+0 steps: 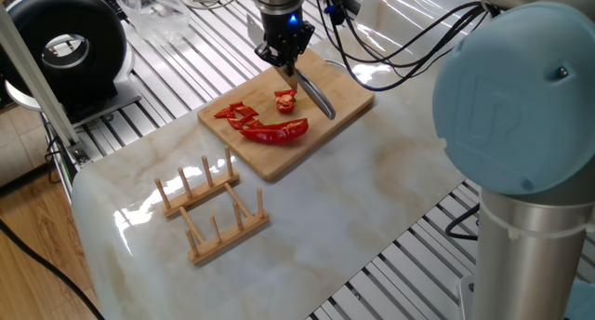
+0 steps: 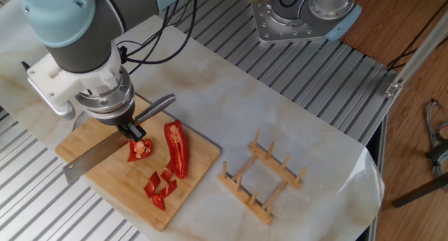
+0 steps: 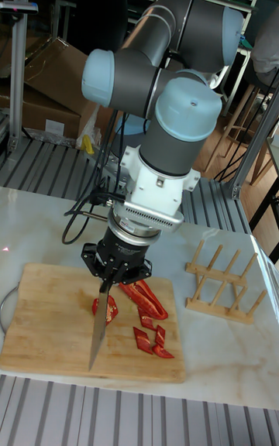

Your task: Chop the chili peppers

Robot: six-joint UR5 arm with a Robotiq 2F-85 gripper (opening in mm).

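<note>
Bamboo cutting board lies near the marble tabletop's edge, bare stone beyond. Gripper is clamped on a knife above the chili peppers, cut pieces mid-board. A wooden rack stands well apart.

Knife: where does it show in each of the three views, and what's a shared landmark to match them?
One fixed view: knife at upper centre, clamped in the gripper, angling down-right.
The other fixed view: knife at left, blade running down-left over the board.
Tall fixed view: knife lower left, blade pointing down.
Shared landmark: the bamboo cutting board under it.
</note>
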